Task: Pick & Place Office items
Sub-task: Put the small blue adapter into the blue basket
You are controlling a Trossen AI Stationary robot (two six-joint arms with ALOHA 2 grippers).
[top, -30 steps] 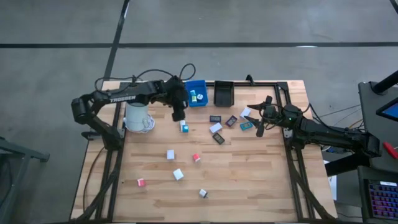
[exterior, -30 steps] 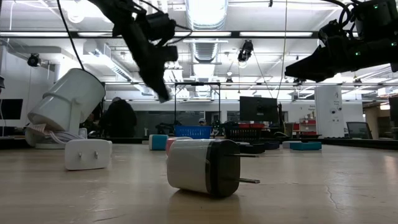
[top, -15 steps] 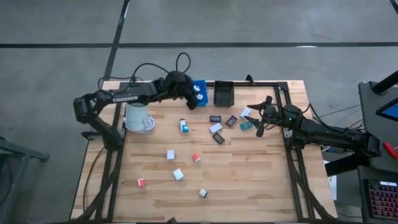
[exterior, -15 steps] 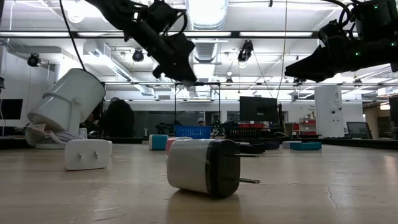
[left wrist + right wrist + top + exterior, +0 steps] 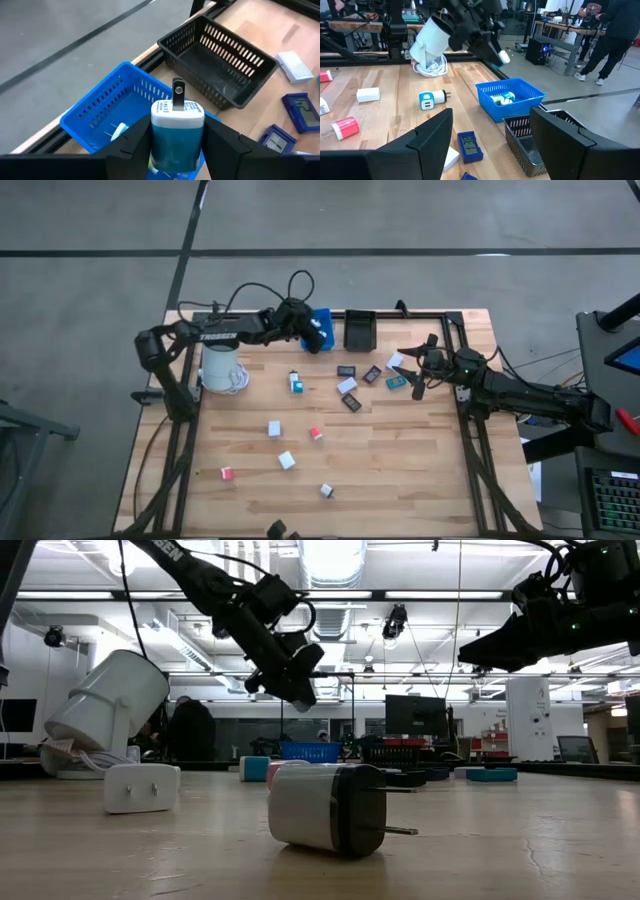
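The left hand (image 5: 172, 150) grips a teal-and-white charger block (image 5: 176, 132) above the blue bin (image 5: 100, 120) at the counter's far edge. Light, rigid, smooth plastic: pinch its flat sides, not the prongs. The right hand (image 5: 418, 377) waits open at the right.

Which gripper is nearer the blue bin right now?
Left. The left gripper hangs right over the blue bin, holding a teal-white charger. The right gripper waits across the table, beyond the black bin.
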